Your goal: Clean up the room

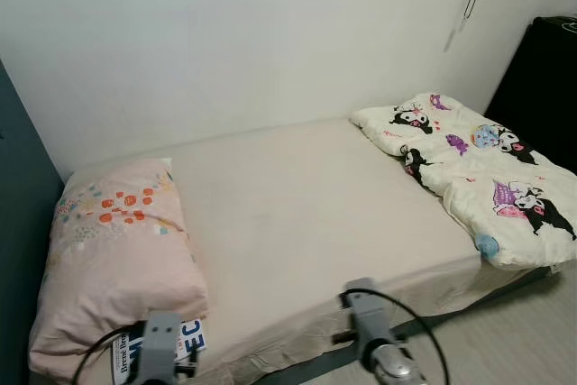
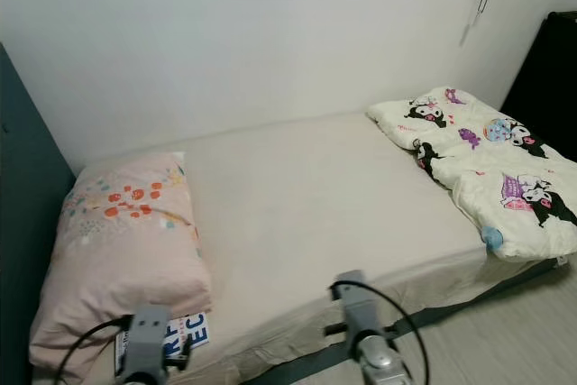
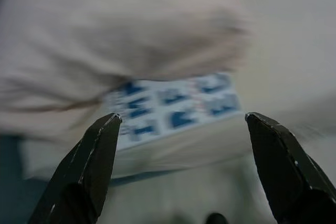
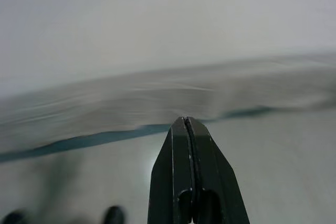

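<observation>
Down at the near edge of the bed, the left gripper (image 3: 181,121) hangs with its two black fingers spread wide apart, and just ahead of it lies a white printed booklet with bold blue lettering (image 1: 191,340), tucked partly under the near end of a pale pink pillow with orange flowers (image 1: 117,241); that booklet looks like the thing to be cleared. The right gripper (image 4: 187,121) is off to the other side, fingers pressed together on nothing, pointing at the mattress edge above the grey floor (image 1: 505,340). I would worry that closing on the booklet could catch the pillowcase as well and drag the pillow off the bed, since the two overlap. Beyond the grippers the cream fitted sheet (image 1: 306,214) lies bare, giving plenty of room. Farthest from the left gripper, a rumpled white quilt with cartoon characters (image 1: 478,169) overhangs the bed's corner, near a black cabinet (image 1: 541,87).
</observation>
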